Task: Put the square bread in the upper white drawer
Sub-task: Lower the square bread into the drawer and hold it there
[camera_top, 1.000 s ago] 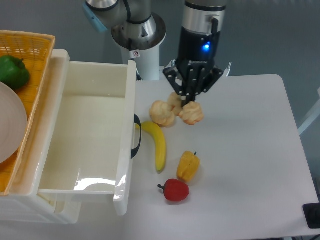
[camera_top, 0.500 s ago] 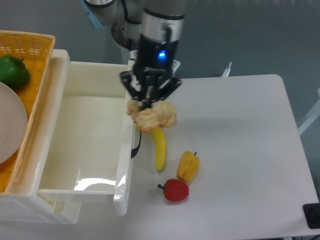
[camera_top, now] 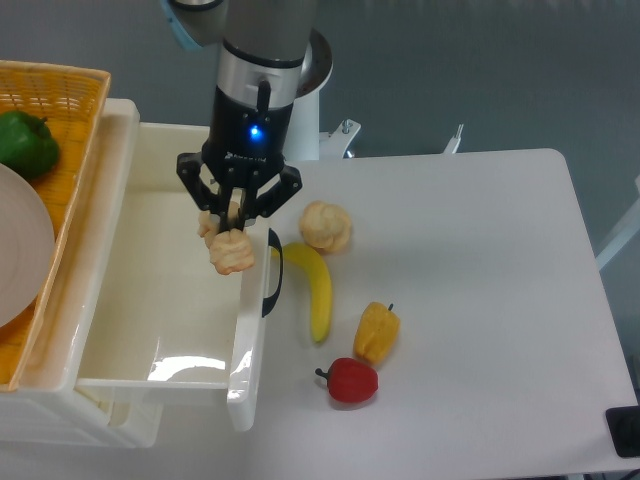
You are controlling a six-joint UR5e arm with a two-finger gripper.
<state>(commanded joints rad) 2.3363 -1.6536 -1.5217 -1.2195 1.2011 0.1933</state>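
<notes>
The square bread (camera_top: 224, 242), a golden-tan oblong piece with a pinched middle, hangs in my gripper (camera_top: 233, 218), which is shut on it. Bread and gripper hover over the right part of the upper white drawer (camera_top: 150, 265), just inside its front panel with the dark curved handle (camera_top: 274, 272). The drawer is pulled open and its white floor shows nothing inside. The gripper's black fingers cover the bread's upper middle.
A round pale bun (camera_top: 326, 226), a banana (camera_top: 315, 287), a yellow pepper (camera_top: 377, 331) and a red pepper (camera_top: 349, 380) lie on the white table right of the drawer. A woven yellow basket (camera_top: 60, 110) holding a green pepper (camera_top: 24, 143) and a plate stands left.
My gripper has carried the square bread leftward from beside the round bun, across the drawer's front panel, to above the drawer's interior. The bun stayed on the table.
</notes>
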